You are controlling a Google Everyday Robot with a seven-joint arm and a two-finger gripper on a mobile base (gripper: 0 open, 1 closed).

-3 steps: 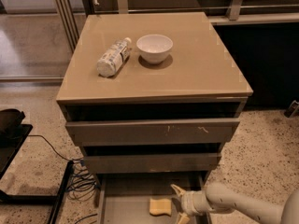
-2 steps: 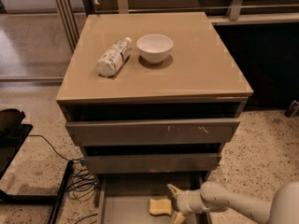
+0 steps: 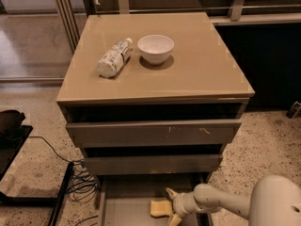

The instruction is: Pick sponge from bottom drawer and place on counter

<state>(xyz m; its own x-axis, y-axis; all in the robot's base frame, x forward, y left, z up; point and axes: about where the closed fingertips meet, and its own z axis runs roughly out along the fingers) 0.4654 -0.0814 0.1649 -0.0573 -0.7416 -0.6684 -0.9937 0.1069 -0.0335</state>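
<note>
The sponge (image 3: pixel 159 208), a small pale yellow-orange pad, lies on the floor of the pulled-out bottom drawer (image 3: pixel 122 206) at the bottom of the view. My gripper (image 3: pixel 172 206) reaches in from the lower right. Its cream-yellow fingers (image 3: pixel 170 193) stand apart, one above and one below the sponge's right end. The gripper is open, right at the sponge. The counter (image 3: pixel 197 65) is the glossy taupe cabinet top above.
A white bowl (image 3: pixel 155 48) and a plastic bottle (image 3: pixel 113 58) lying on its side rest on the counter's back left. The two upper drawers (image 3: pixel 153 133) stick out slightly. Cables (image 3: pixel 77 185) and a black stand lie on the floor at left.
My gripper has moved a little left, closing in on the sponge's right end. The sponge, bowl and bottle have not moved.
</note>
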